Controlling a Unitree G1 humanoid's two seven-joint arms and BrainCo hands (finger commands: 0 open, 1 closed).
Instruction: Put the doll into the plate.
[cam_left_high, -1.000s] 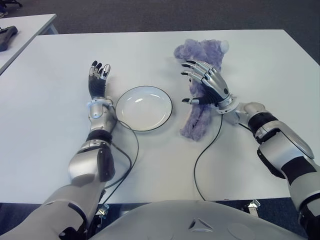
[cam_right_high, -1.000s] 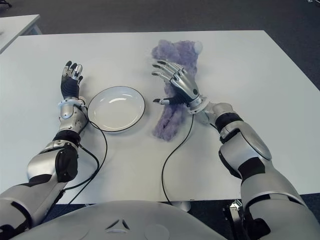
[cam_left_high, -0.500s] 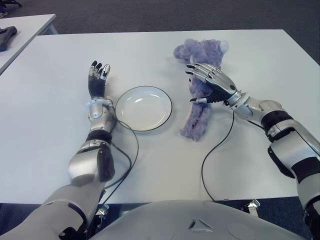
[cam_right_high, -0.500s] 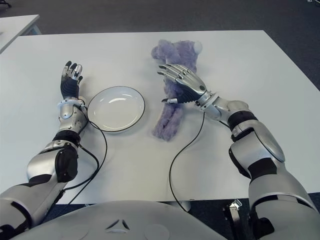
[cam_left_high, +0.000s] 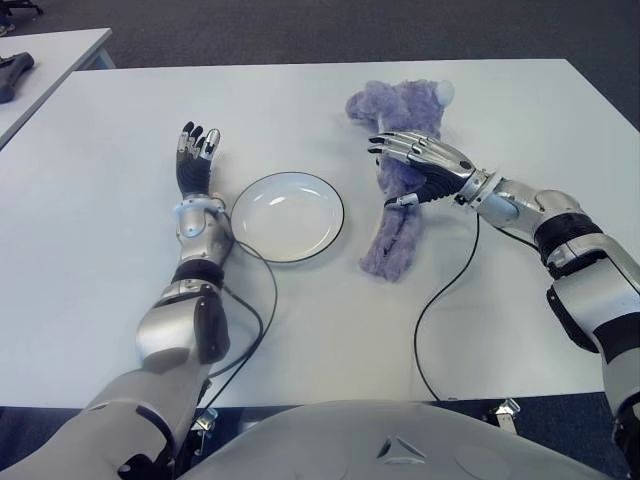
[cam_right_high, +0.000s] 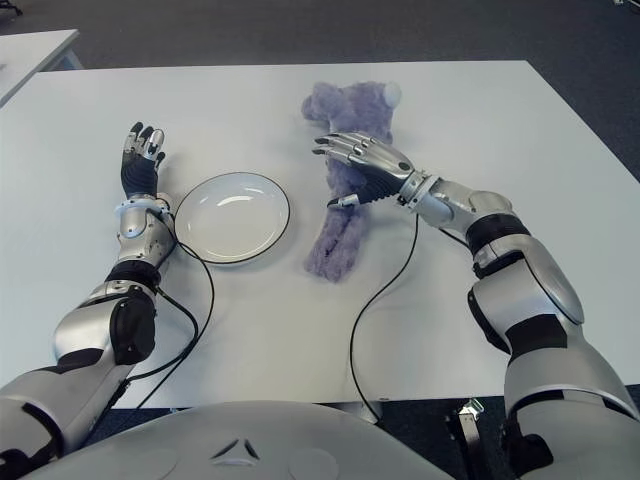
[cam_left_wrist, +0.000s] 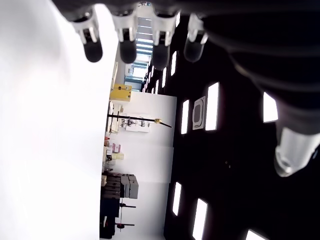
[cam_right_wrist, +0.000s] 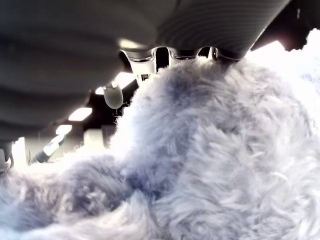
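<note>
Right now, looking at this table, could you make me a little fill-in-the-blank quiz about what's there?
1. The purple doll lies on the table, to the robot's ____ of the plate.
2. The plate holds ____.
3. The ____ hand is over the doll, fingers spread.
4. The left hand shows on the plate's ____ side.

Missing: right; nothing; right; left

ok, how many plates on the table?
1: a round white plate with a dark rim, on the white table between the idle left hand and the fluffy purple doll. None visibly hidden.
</note>
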